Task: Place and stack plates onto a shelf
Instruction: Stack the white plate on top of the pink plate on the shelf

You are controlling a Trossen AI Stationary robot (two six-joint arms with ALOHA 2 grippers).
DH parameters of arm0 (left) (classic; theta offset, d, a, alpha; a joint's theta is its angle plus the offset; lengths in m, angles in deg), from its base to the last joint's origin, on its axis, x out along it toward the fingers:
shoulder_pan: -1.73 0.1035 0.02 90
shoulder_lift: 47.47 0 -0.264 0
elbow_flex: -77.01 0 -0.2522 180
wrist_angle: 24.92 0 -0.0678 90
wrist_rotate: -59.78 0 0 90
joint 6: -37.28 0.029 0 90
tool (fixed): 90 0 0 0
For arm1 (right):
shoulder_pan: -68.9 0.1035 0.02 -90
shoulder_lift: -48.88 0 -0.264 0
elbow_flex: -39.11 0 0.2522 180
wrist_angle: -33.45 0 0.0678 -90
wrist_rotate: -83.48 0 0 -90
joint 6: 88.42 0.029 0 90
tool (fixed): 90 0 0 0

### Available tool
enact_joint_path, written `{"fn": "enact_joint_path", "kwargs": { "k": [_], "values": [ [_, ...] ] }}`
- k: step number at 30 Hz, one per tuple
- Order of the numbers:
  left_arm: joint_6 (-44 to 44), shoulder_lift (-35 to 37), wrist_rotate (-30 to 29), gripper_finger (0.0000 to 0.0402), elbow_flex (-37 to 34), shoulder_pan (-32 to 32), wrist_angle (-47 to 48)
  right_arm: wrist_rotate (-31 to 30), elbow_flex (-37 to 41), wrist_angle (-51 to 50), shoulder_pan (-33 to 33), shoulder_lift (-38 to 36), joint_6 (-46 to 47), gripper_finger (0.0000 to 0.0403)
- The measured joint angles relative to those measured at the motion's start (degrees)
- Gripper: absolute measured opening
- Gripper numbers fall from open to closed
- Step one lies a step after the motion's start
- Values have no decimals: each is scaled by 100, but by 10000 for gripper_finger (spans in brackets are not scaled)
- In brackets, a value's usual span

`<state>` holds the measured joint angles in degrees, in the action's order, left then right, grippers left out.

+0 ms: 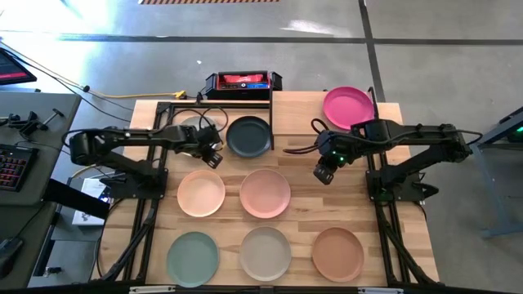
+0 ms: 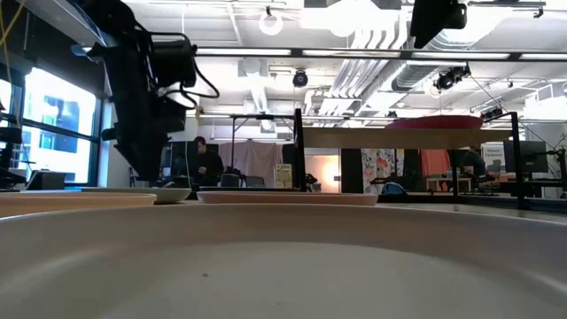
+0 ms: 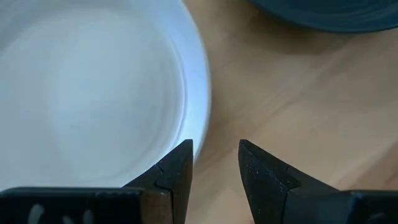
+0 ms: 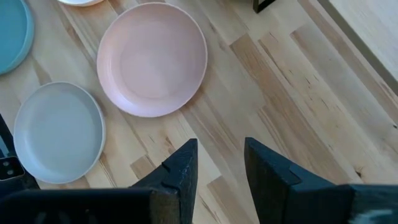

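A magenta plate (image 1: 347, 104) lies on the raised light-wood shelf (image 1: 296, 106) at the far right. A white-grey plate (image 1: 193, 127) and a charcoal plate (image 1: 248, 135) lie on the table at the far middle. My left gripper (image 1: 214, 155) is open and low at the white-grey plate's rim (image 3: 198, 93), on the side toward the charcoal plate (image 3: 323, 12). One finger (image 3: 174, 174) is over the rim and the other over bare wood. My right gripper (image 1: 324, 173) is open and empty above the table, right of the pink plate (image 4: 152, 59). My left gripper comes from above with one finger over the white-grey plate's rim (image 3: 194, 134). I cannot tell whether it touches the plate, which lies flat on the table.
The peach plate (image 1: 201, 193) and pink plate (image 1: 265, 193) lie in the middle row. The sage green (image 1: 193, 258), beige-grey (image 1: 265, 253) and tan brown (image 1: 337, 253) plates lie in the near row. A black-and-red box (image 1: 243, 82) stands at the far edge. Bare wood lies under my right gripper.
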<state>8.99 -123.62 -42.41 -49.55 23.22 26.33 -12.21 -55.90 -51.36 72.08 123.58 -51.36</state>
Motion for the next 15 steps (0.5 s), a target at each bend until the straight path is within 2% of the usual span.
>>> {"fn": "enact_joint_path", "kwargs": {
  "k": [15],
  "values": [
    [-104, -638, -490, 117, 0, 2, -4, 4, -1, -2, 0, 0, -2, 110]
  ]
}}
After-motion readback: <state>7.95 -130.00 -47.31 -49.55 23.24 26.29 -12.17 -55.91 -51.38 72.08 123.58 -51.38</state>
